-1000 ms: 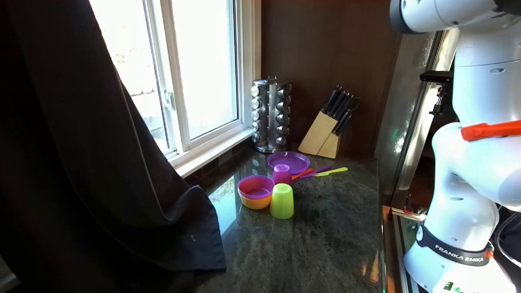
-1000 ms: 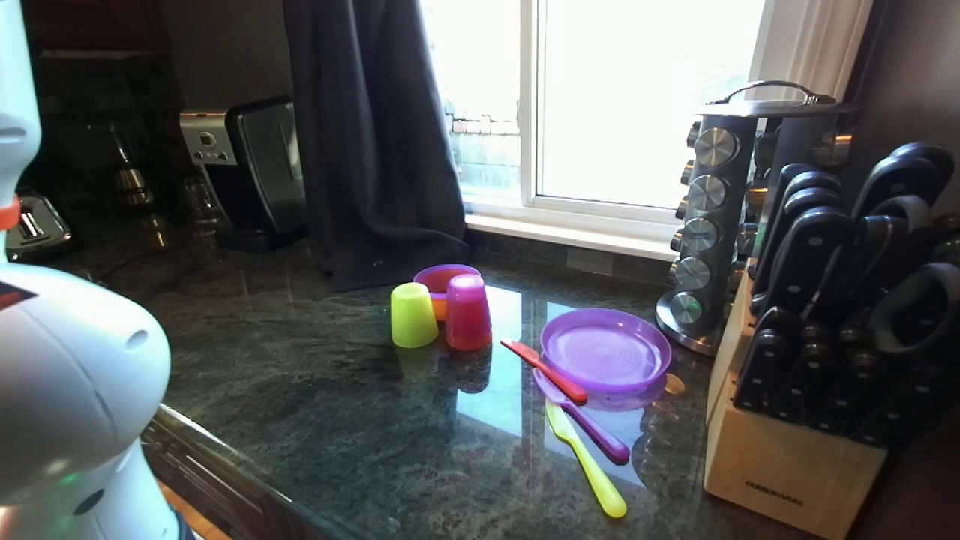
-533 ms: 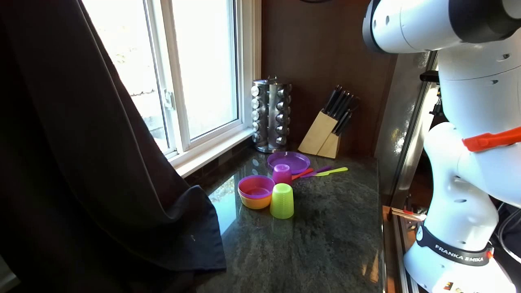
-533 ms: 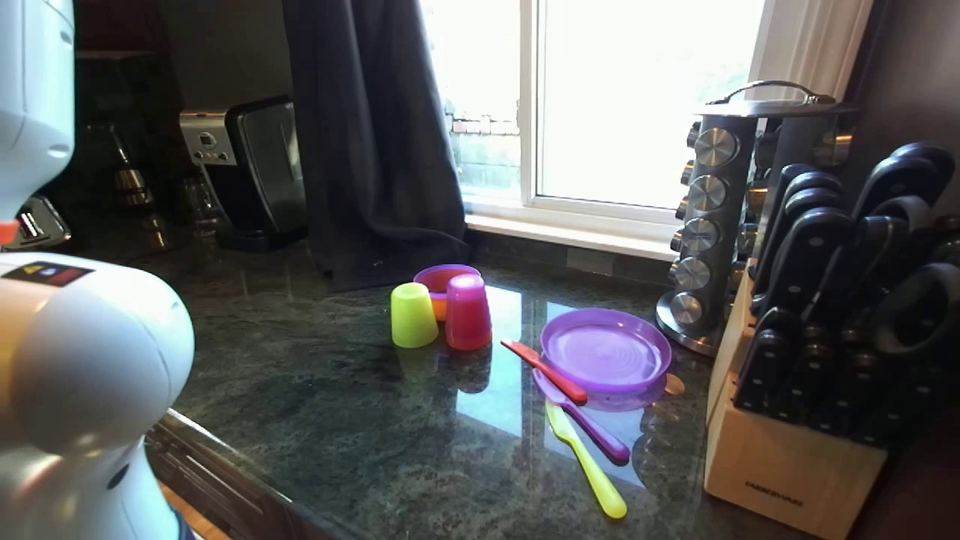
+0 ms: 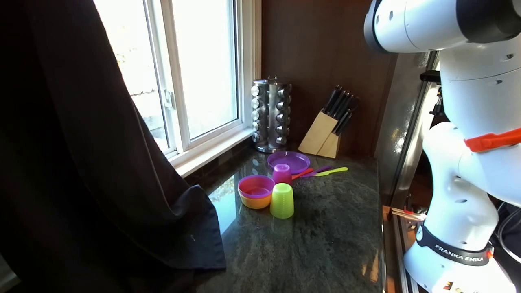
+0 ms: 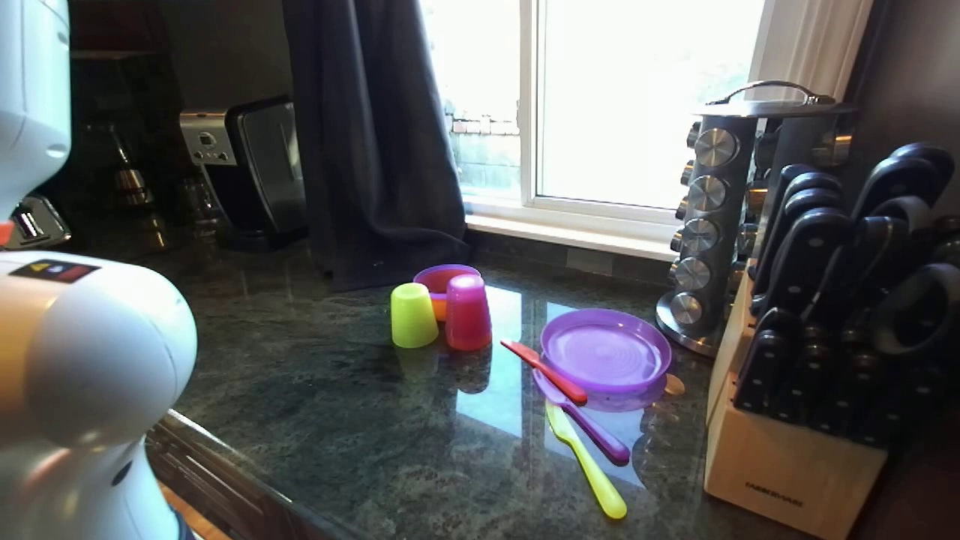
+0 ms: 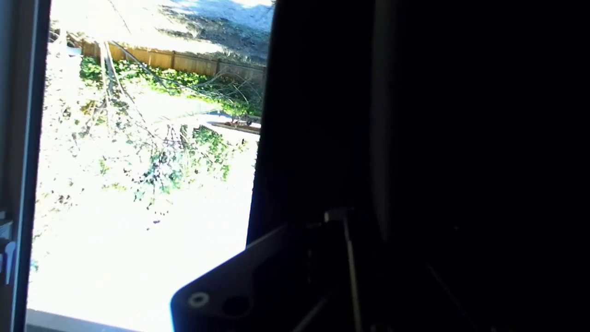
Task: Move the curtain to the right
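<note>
The curtain, a huge dark drape with long folds, hangs over the left of the window in both exterior views. Its lower corner lies on the counter. In the wrist view the curtain fills the right half, almost black. My gripper stands against the cloth there, its fingers barely lit. It is shut on the curtain near the free edge, with a fold running down to the fingertips; the pinch itself is lost in the dark. Both exterior views show only the arm's links; the hand is out of frame.
On the counter stand stacked bowls, a green cup, a pink cup, a purple plate and several plastic knives. Behind are a spice rack and a knife block. A coffee machine stands beside the curtain.
The arm has swung farther into both exterior views, mostly in the first half second. Since then the curtain's upper edge and folds have shifted a little to the right over the window.
</note>
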`<state>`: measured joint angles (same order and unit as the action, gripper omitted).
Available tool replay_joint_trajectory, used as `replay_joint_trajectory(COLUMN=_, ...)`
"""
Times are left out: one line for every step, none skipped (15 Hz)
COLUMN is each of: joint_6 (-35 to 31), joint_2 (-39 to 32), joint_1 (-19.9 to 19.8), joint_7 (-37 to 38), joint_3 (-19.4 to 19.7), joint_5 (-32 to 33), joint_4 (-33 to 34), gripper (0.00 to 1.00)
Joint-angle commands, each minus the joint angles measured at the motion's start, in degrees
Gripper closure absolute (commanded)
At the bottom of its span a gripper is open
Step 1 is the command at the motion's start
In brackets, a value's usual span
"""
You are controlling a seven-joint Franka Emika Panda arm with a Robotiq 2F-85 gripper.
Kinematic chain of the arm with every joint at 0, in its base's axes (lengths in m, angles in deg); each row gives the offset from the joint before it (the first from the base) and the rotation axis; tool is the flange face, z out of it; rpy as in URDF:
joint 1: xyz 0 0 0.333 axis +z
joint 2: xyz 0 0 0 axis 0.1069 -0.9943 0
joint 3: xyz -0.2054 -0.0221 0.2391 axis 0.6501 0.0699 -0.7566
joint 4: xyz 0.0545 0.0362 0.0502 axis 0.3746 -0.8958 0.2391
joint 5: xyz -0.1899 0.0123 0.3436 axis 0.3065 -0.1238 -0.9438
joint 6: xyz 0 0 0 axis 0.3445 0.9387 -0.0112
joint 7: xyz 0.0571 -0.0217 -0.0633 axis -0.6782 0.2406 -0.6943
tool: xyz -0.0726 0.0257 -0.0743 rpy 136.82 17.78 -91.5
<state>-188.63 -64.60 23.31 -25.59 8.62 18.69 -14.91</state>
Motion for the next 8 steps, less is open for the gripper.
replay_joint_trajectory(joint_6=1.36, joint_2=5.61, joint_1=-2.90, joint_7=-4.29, joint_3=-0.42, joint_5=-2.40, joint_4=-3.50, gripper=1.00)
replay_joint_trajectory(joint_6=0.26, joint_2=6.94, joint_1=-4.18, joint_7=-5.22, joint_3=-0.63, joint_5=-3.26, joint_4=-4.33, gripper=1.00)
replay_joint_trajectory(joint_6=-2.41, joint_2=8.34, joint_1=-6.09, joint_7=-6.25, joint_3=-1.23, joint_5=-5.10, joint_4=-5.24, gripper=1.00)
replay_joint_trajectory(joint_6=-3.37, joint_2=9.97, joint_1=-7.74, joint_7=-7.41, joint_3=-1.35, joint_5=-6.86, joint_4=-6.34, gripper=1.00)
replay_joint_trajectory(joint_6=-4.62, joint_2=11.58, joint_1=-9.47, joint_7=-8.67, joint_3=-1.57, joint_5=-9.20, joint_4=-7.52, gripper=1.00)
replay_joint_trajectory(joint_6=-5.07, joint_2=13.56, joint_1=-11.44, joint_7=-9.78, joint_3=-1.30, joint_5=-11.41, joint_4=-9.26, gripper=1.00)
replay_joint_trajectory(joint_6=-5.74, joint_2=15.56, joint_1=-13.02, joint_7=-10.17, joint_3=-0.97, joint_5=-13.37, joint_4=-10.87, gripper=1.00)
replay_joint_trajectory(joint_6=-7.27, joint_2=17.50, joint_1=-15.27, joint_7=-10.18, joint_3=-0.29, joint_5=-15.39, joint_4=-12.86, gripper=1.00)
